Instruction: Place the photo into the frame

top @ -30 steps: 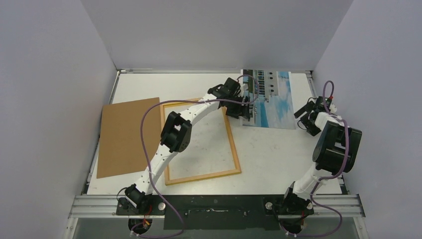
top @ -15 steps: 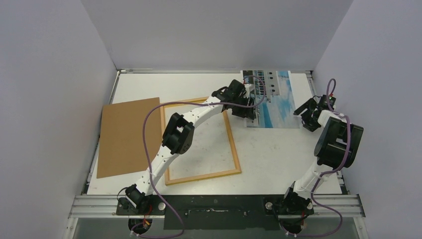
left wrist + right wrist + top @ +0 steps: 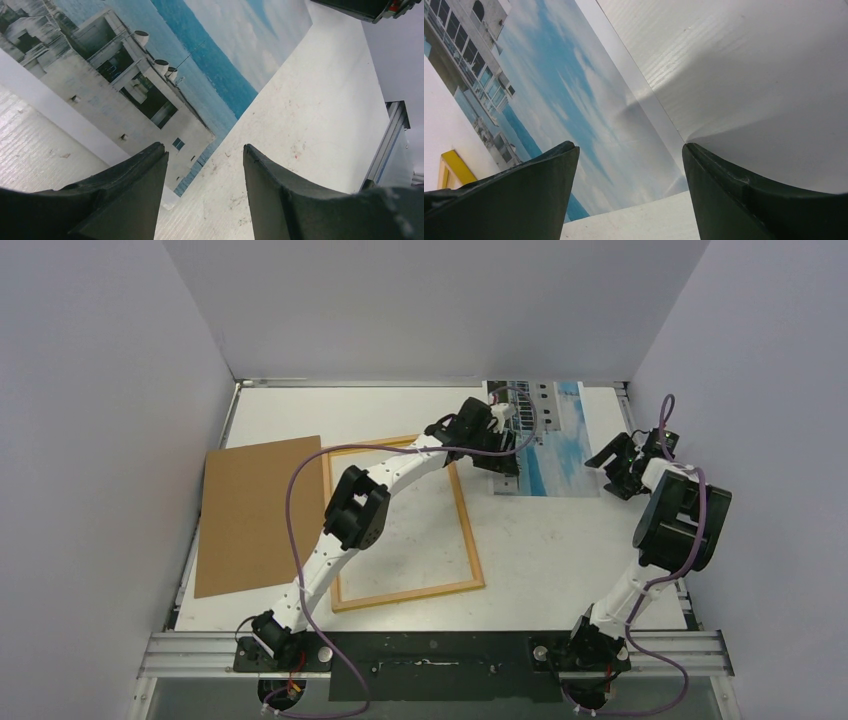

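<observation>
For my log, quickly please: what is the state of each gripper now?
Left gripper: open, holding nothing, at a corner of the photo.
Right gripper: open, holding nothing, at the photo's edge.

Lab test cell: grey walls (image 3: 430,300) enclose a white table (image 3: 560,550).

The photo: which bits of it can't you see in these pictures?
Top view: the left arm covers the photo's left edge.
Left wrist view: the picture's edges cut it off.
Right wrist view: a finger hides part of its lower left side, and the picture's edge cuts off its far part.
</observation>
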Motion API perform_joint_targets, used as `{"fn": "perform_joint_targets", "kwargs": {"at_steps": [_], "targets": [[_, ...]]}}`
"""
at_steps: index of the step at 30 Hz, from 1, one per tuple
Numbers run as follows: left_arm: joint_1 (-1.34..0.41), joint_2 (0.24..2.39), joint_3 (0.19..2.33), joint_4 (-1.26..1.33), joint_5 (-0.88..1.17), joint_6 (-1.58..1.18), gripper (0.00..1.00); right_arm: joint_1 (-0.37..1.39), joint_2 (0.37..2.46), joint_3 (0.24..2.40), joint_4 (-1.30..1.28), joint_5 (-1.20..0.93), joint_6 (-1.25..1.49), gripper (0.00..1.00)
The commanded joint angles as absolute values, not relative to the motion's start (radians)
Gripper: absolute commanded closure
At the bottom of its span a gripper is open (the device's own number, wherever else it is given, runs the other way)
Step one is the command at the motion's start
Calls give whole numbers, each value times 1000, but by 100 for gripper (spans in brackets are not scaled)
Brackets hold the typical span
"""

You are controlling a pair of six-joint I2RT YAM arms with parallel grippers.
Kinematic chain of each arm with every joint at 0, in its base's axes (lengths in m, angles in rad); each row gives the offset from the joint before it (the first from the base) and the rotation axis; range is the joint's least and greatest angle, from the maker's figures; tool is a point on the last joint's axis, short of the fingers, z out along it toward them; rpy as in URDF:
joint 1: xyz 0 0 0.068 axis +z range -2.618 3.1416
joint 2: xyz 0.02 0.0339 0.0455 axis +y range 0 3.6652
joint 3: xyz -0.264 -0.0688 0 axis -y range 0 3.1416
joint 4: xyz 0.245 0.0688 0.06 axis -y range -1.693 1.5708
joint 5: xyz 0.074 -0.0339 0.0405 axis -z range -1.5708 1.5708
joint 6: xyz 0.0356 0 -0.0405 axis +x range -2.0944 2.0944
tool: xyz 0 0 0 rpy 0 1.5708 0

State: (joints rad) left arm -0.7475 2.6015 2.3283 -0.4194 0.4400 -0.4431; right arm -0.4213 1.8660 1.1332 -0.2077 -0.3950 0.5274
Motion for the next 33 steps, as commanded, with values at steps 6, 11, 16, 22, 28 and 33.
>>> {"fn": "perform_joint_targets", "kwargs": {"at_steps": [6, 11, 16, 22, 28, 33], "targets": [[-751, 2645, 2348, -466, 376, -434, 46, -417, 1966, 1135, -348, -465, 468, 20], [-751, 2694, 2384, -558, 363, -425, 47, -402, 1980, 1156, -387, -470, 437, 19], [-750, 2702, 2394, -597, 344, -417, 47, -361, 2017, 1193, -444, -495, 394, 18], [-750, 2699, 2391, -618, 338, -409, 47, -328, 2026, 1198, -424, -552, 401, 16], [-751, 2701, 2388, -628, 335, -407, 47, -343, 1974, 1118, -192, -667, 520, 8], [-750, 2701, 2382, -630, 340, -405, 47, -345, 1970, 1065, -11, -718, 626, 4]]}}
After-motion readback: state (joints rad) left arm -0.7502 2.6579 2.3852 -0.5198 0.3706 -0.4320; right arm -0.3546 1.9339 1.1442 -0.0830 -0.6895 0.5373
